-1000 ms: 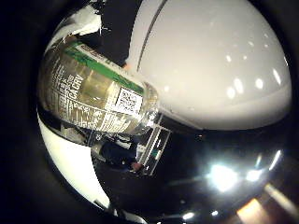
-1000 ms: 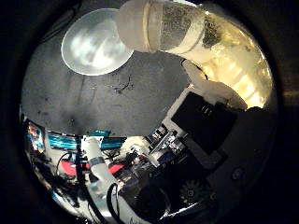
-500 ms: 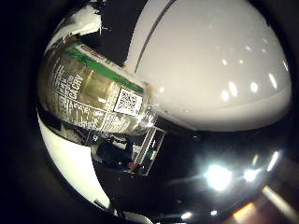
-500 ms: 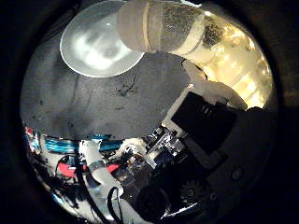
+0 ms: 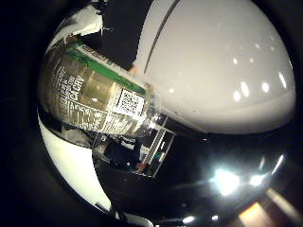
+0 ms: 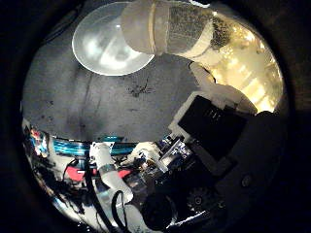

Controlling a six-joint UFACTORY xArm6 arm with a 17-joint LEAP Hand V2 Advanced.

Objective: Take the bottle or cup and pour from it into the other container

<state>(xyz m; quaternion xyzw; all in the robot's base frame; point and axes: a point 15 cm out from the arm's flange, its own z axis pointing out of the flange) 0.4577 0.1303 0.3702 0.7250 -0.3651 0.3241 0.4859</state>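
Observation:
A clear plastic bottle [image 5: 94, 99] with a green-striped label and yellowish contents lies across my palm, tilted over on its side. My right hand [image 6: 214, 121] is shut on it, and a broad white finger [image 5: 222, 61] curls beside the label. The bottle's pale neck end [image 6: 141, 26] hangs above the rim of a clear round bowl [image 6: 99, 48]. The bowl stands on the dark grey table [image 6: 73, 107]. I cannot tell whether anything is flowing out of the neck.
A blue strip [image 6: 82, 145] runs along the table's edge, with red and mixed clutter beyond it. A white part of the arm [image 6: 109, 170] reaches in below that edge. Small dark specks [image 6: 141, 90] lie on the table beside the bowl.
The hand has carried the bottle closer to the bowl, so the neck end now overlaps the bowl's rim. The grip on the bottle looks unchanged.

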